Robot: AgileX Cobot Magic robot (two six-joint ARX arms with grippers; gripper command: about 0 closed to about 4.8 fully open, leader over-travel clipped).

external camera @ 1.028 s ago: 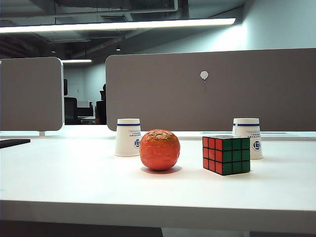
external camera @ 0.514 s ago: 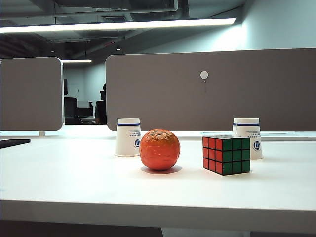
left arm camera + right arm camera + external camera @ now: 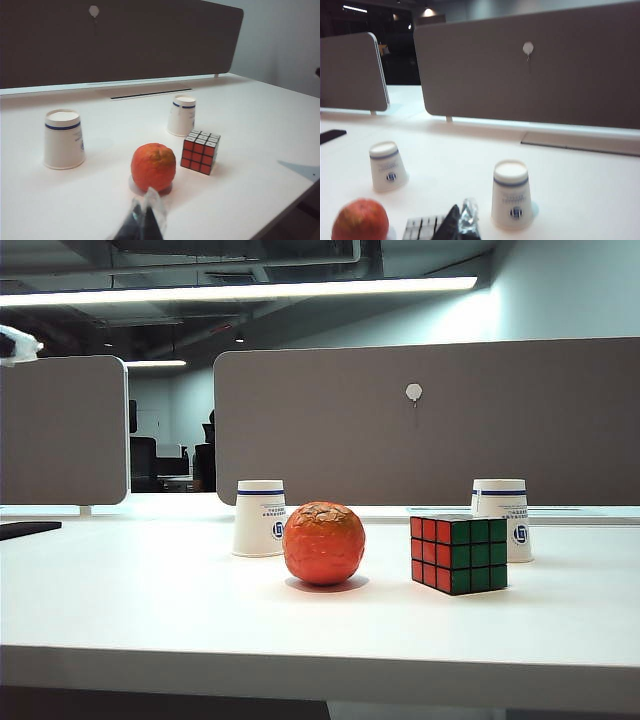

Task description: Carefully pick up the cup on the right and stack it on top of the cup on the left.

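Left fingers (image 3: pixel 145 222) newly entered exterior view's top-left, closed; right fingers (image 3: pixel 461 224) closed; 2 cups (image 3: pixel 259 518) (image 3: pixel 501 518) untouched.

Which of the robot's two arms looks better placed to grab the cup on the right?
The right. Its shut right gripper sits close to the right cup; the left gripper faces the orange ball instead.

Right gripper (image 3: pixel 461 224) fingers closed near the upturned right cup (image 3: pixel 511 194).
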